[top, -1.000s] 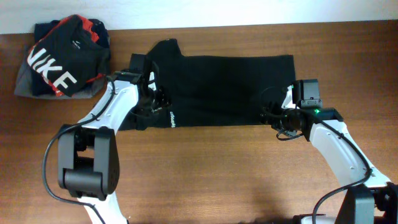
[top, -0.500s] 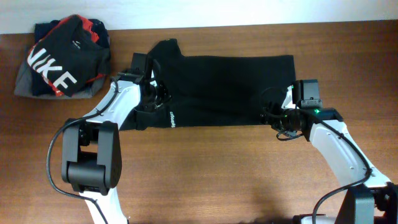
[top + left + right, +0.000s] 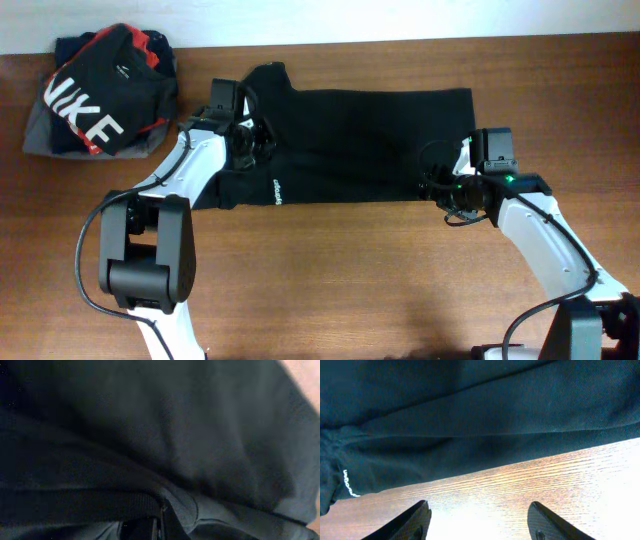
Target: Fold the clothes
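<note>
The T-shirt [image 3: 370, 140] stretches sideways across the bench [image 3: 350, 280]. The left pincer [image 3: 253, 150] is clamped on its left end. The right pincer [image 3: 479, 512], fingers apart, hangs at the other.

T-shirt [image 3: 370, 140] is matt black cloth, soft weave. Worktop [image 3: 350, 270] is wood grain with a light sheen. My right fingers [image 3: 402, 525] look like smooth black plastic.

white NIKE on black-and-red garment [image 3: 95, 110], T-shirt [image 3: 360, 140] mark [image 3: 276, 190] unreadable
</note>
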Tool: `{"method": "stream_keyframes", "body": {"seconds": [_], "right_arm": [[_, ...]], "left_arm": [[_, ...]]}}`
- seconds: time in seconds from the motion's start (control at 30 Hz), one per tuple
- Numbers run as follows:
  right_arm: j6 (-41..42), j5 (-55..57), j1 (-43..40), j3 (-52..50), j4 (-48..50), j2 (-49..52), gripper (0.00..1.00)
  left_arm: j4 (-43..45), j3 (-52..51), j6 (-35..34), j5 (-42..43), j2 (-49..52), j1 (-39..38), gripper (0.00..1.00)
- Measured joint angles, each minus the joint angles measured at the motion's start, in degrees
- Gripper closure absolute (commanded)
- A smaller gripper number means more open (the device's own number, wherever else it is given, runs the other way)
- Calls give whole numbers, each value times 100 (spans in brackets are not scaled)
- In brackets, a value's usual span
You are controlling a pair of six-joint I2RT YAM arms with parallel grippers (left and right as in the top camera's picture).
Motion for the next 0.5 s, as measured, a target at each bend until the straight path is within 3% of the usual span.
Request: {"method": "stream_keyframes", "body": {"seconds": [0.5], "right_arm": [[-2,0,0,0,-22,0,33]], "left_arm": [[1558,11,59,20,42,-87,97]]}}
